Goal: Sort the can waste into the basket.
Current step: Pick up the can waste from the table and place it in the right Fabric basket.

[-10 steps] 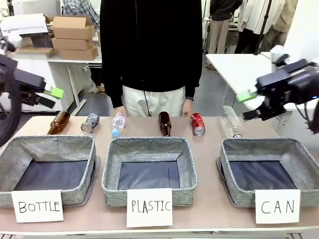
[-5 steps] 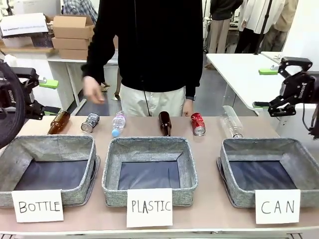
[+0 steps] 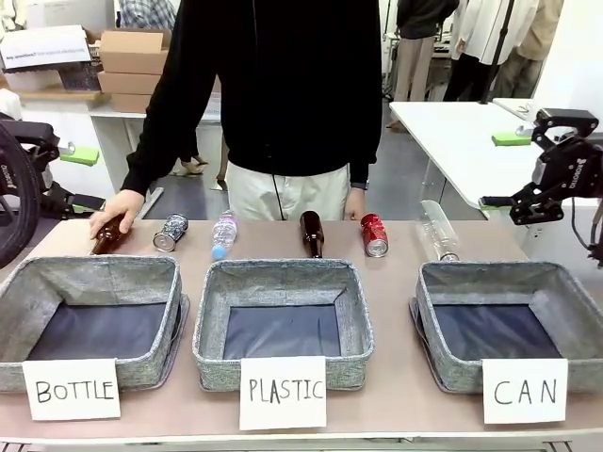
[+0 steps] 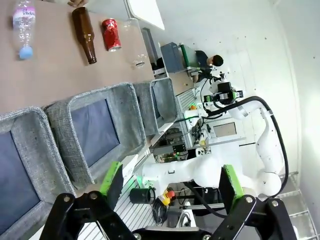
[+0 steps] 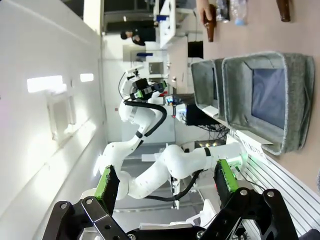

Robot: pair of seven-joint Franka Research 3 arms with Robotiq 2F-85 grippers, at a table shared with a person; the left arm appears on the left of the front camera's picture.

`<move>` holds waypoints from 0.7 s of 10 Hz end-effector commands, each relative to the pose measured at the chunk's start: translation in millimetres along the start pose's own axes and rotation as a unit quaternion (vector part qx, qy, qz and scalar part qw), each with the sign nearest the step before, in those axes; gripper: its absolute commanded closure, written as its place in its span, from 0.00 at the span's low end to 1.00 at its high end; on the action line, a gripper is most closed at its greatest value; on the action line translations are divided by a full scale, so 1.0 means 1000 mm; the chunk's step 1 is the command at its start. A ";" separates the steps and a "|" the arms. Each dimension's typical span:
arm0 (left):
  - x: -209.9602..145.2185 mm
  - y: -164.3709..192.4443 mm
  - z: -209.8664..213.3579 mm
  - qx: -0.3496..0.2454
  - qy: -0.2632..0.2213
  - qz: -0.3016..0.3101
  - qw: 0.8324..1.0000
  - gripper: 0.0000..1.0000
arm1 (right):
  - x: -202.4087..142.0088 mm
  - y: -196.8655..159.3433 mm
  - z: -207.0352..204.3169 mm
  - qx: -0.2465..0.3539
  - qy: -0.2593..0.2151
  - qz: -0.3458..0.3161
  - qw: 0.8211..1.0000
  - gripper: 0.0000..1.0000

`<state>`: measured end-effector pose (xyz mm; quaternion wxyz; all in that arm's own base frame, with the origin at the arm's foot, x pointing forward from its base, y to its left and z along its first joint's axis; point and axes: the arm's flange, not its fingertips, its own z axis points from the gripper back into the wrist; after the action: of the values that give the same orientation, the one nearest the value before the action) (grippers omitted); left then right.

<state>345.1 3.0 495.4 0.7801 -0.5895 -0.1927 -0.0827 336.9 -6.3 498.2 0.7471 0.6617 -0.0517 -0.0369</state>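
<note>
From where I stood, the red can [image 3: 374, 234] lay on its side at the far edge of the table [image 3: 391, 311], just beside a brown bottle [image 3: 312, 234] and not far from a clear plastic bottle [image 3: 437, 232] toward the right. The dark can [image 3: 171, 231] lay farther left along the same row, between another brown bottle [image 3: 110, 234] and a small water bottle [image 3: 222, 234]. The person's hand [image 3: 119, 209] rested on that left brown bottle. Three grey baskets sat along the near side; the one signed "CAN" [image 3: 513, 325] was the rightmost, off to the right of the red can and well apart from the dark one. The right tool [image 3: 533, 168] hung off the table's right end, raised above the surface, its green-padded fingers spread wide with nothing between them; both cans lay well apart from it, the red one being the nearer. The left tool [image 3: 73, 177] hovered off the left end, likewise spread and holding nothing, with the dark can the closer of the two, though still clear of it. Neither can touched any basket.
</note>
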 end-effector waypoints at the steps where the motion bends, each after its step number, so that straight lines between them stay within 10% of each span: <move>1: 0.001 0.002 -0.003 -0.013 -0.005 -0.011 1.000 0.00 | 0.002 0.000 0.002 -0.001 0.003 0.016 1.000 0.00; 4: 0.001 0.002 -0.003 -0.013 -0.005 -0.011 1.000 0.00 | 0.000 -0.001 0.002 -0.001 -0.002 0.000 1.000 0.00; 5: 0.001 0.002 -0.003 -0.013 -0.005 -0.011 1.000 0.00 | 0.024 0.006 -0.041 -0.208 -0.023 0.034 0.977 0.00; 7: 0.001 0.002 -0.003 -0.013 -0.005 -0.011 1.000 0.00 | 0.070 -0.003 -0.111 -0.411 0.030 0.090 0.907 0.00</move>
<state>346.8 1.8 493.0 0.7797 -0.5904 -0.1921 -0.0816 382.4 73.8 490.3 0.8767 0.4748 -0.0767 0.0081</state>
